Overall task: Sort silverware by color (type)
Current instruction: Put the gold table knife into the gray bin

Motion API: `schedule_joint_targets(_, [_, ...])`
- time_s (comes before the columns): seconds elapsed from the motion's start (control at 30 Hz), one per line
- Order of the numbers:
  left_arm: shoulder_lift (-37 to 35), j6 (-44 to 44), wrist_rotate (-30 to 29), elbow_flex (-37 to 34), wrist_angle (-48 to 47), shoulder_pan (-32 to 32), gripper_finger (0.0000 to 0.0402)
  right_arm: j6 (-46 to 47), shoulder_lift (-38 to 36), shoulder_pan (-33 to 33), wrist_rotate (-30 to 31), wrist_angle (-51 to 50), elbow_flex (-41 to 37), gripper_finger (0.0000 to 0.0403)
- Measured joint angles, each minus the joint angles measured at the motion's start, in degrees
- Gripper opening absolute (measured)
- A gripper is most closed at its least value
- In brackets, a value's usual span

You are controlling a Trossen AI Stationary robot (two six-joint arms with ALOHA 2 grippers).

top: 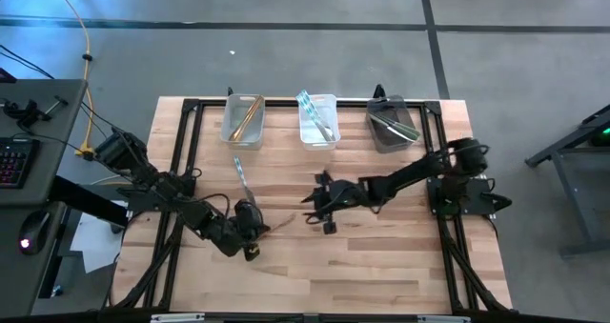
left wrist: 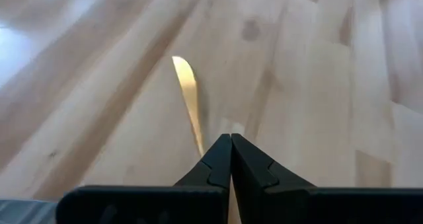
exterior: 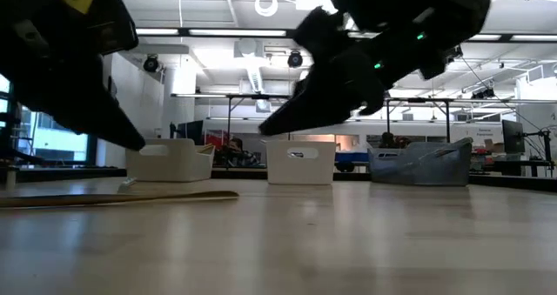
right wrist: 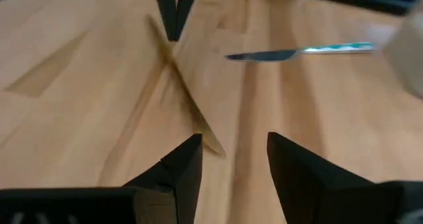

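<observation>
A gold-tan knife [left wrist: 188, 92] lies flat on the wood near the table's middle; it also shows as the gold-tan knife [exterior: 130, 197] and the gold-tan knife [right wrist: 190, 108]. My left gripper [left wrist: 231, 143] is shut above one end of it, at the left gripper [top: 255, 232]. My right gripper [right wrist: 234, 154] is open and hovers just off the knife's other end, at the right gripper [top: 311, 207], touching nothing. A pale teal knife [top: 241, 175] lies loose on the table, farther back. At the far edge stand three bins holding gold [top: 243, 121], teal [top: 317, 120] and dark [top: 393, 123] cutlery. My left gripper has its shut fingers [left wrist: 218, 161] above the gold knife's end [left wrist: 200, 145], slanting down from above, and the knife runs straight out ahead of them. The whole knife lies along the table [exterior: 174, 196]. The fingertips do not touch the knife.
The bins sit in a row along the far edge. The black frame rails [top: 191, 151] run along both sides of the table. Bare wood [top: 381, 266] stretches across the near half. To the left of the table are a keyboard and mouse [top: 29, 232].
</observation>
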Motion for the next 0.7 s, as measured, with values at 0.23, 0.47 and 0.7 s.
schedule_joint_targets(0.23, [-0.4, 0.8, 6.1, 0.6, -1.9, -0.4, 0.0016, -2.7, 7.4, -0.5, -2.5, -8.3, 9.1, 0.0157])
schedule_joint_targets(0.47, [0.1, -7.4, 10.2, 5.3, -18.1, -4.0, 0.0076, -5.3, 10.4, -0.5, -2.8, -18.4, 17.3, 0.0139])
schedule_joint_targets(0.7, [0.7, -13.8, 13.6, 8.4, -30.0, -7.6, 0.0117, -5.3, 10.3, -0.7, -2.8, -18.3, 17.6, 0.0133])
